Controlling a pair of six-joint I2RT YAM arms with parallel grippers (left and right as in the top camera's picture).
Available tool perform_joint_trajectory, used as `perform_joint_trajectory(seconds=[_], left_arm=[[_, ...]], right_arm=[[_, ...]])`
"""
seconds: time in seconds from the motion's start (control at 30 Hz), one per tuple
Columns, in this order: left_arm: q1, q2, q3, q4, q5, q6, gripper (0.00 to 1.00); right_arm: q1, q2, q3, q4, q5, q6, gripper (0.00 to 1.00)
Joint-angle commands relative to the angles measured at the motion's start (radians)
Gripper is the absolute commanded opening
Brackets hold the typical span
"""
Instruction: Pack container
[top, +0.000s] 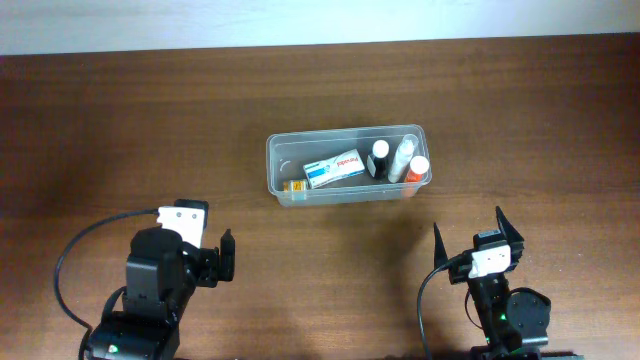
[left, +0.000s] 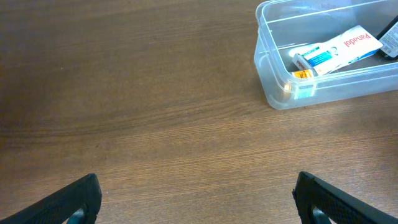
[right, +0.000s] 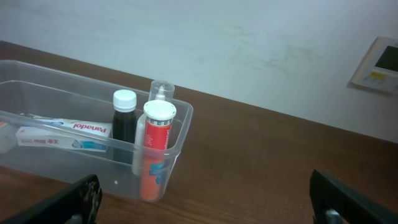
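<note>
At table centre, on the brown wooden table (top: 120, 110), sits the clear, translucent plastic rectangular container (top: 272, 168), upright and well apart from both arms. Inside, a flat white Panadol carton (top: 333, 168) lies mid-tub. At the right end, standing close together: a dark bottle with white cap (top: 379, 158), a white spray bottle with clear cap (top: 401, 154) and a tall orange tube with white cap (top: 418, 166). Left gripper (top: 224, 257) and right gripper (top: 471, 238): fingers spread wide, nothing between them, both on the near side of the tub.

Risks, as judged:
- The three upright items are crowded against the right wall. A finger entering there could knock the tall tube over or against the rim.
- The tub looks light and nothing anchors it. A finger catching the rim would likely slide or tilt it.

Unclear:
- A small orange-yellow item (left: 301, 74) sits in the near left corner, partly under the carton; not identifiable.
- Both wrist views cut off the fingers at the frame edge.
- The spray bottle is mostly hidden behind the tube in the right wrist view.
- No lid in view.
</note>
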Motion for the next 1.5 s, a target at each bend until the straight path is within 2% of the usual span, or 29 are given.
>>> perform_joint_trajectory(seconds=[0.0,0.97,1.1,1.3,1.37,1.47], left_arm=[[0.001,-0.004,-0.005,0.002,-0.008,0.014,0.99],[0.004,-0.025,-0.007,-0.025,0.004,0.014,0.99],[0.035,-0.141,-0.057,-0.027,0.008,0.014,0.99],[0.089,-0.412,-0.252,0.012,0.019,-0.017,0.99],[0.111,-0.533,-0.360,0.108,0.019,-0.019,0.99],[0.122,-0.609,-0.461,0.258,0.013,-0.019,0.99]], right_arm=[[0.004,-0.010,-0.005,-0.006,-0.012,-0.007,0.98],[0.004,-0.010,-0.005,-0.006,-0.012,-0.007,0.98],[0.004,-0.010,-0.005,-0.006,-0.012,-0.007,0.98],[0.004,-0.010,-0.005,-0.006,-0.012,-0.007,0.98],[0.004,-0.010,-0.005,-0.006,-0.012,-0.007,0.98],[0.004,-0.010,-0.005,-0.006,-0.012,-0.007,0.98]])
